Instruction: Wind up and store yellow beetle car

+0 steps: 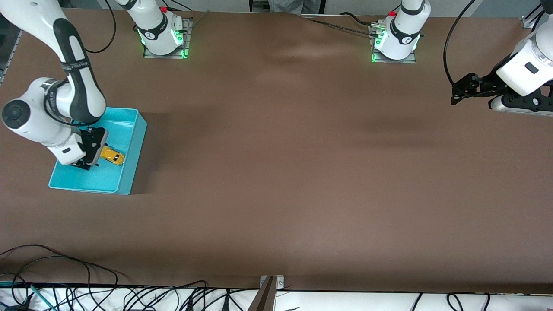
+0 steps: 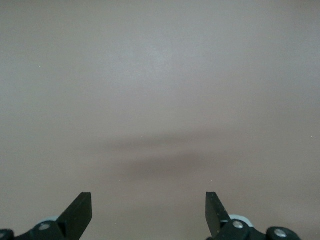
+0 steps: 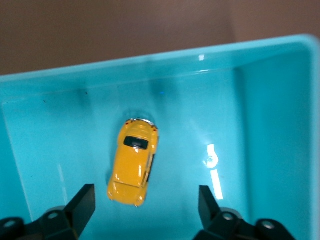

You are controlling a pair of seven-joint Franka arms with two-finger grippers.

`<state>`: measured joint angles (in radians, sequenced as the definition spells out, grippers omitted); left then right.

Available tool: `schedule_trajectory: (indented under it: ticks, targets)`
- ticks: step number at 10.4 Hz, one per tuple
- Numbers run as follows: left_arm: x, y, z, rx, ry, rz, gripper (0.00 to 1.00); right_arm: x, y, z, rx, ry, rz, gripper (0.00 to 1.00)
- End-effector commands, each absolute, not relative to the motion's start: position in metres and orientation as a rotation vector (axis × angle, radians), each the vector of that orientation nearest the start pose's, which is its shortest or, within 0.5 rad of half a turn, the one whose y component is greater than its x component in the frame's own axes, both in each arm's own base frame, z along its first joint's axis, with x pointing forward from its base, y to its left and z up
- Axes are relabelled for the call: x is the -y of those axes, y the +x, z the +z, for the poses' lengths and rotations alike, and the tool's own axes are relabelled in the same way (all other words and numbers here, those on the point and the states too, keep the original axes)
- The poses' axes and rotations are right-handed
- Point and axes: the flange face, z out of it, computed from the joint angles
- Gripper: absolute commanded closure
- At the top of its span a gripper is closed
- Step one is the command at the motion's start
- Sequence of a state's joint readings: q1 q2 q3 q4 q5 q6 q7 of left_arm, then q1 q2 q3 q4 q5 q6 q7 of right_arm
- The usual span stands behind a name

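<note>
Front view: two white arms at a brown table [image 1: 285, 172]; the right arm reaches over a turquoise bin [image 1: 134, 147] at its own end of the table, and the left arm waits over bare table at its end.
Right gripper [image 1: 88, 162]: raised above the bin; jaws apart, nothing between them.
Right wrist view, jaws: the right gripper [image 3: 142, 202] shows two dark fingertips [image 3: 82, 202] standing wide, with open space between them.
Yellow beetle car [image 3: 134, 161]: on its wheels on the floor of the bin [image 3: 260, 65], free of both jaws; one end of it shows between the fingertips, closer to one tip than to the other, and the rest of the body stretches out ahead of the tips.
Car in front view: the yellow beetle car [image 1: 112, 156] lies just beside the right gripper, within the bin walls.
Left gripper [image 1: 464, 90]: in the air over the table, well apart from the bin.
Left wrist view, jaws: the left gripper [image 2: 149, 210] has its jaws wide apart, with only plain brown table [image 2: 160, 100] and a faint shadow ahead of them.
</note>
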<state>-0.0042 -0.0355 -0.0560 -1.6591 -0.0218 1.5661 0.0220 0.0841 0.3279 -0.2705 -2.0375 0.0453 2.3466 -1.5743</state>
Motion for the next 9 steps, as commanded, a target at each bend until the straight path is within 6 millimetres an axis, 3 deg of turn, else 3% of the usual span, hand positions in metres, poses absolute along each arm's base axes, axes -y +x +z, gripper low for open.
schedule_trajectory:
  ticks: [1, 3, 5, 7, 9]
  targets:
    - [0.035, 0.541, 0.608, -0.118, -3.155, 0.098, 0.00, 0.101, 0.615, 0.361, 1.913, -2.495, 0.073, 0.00]
    - [0.035, 0.540, 0.608, -0.118, -3.153, 0.098, 0.00, 0.093, 0.633, 0.423, 1.668, -2.658, 0.087, 0.00]
    - [0.035, 0.541, 0.608, -0.118, -3.155, 0.098, 0.00, 0.083, 0.639, 0.472, 1.220, -2.886, 0.110, 0.00]
    - [0.035, 0.541, 0.608, -0.118, -3.155, 0.098, 0.00, 0.074, 0.644, 0.498, 0.824, -3.042, 0.072, 0.00]
    - [0.035, 0.540, 0.608, -0.118, -3.153, 0.097, 0.00, 0.052, 0.648, 0.513, 0.515, -3.121, 0.041, 0.00]
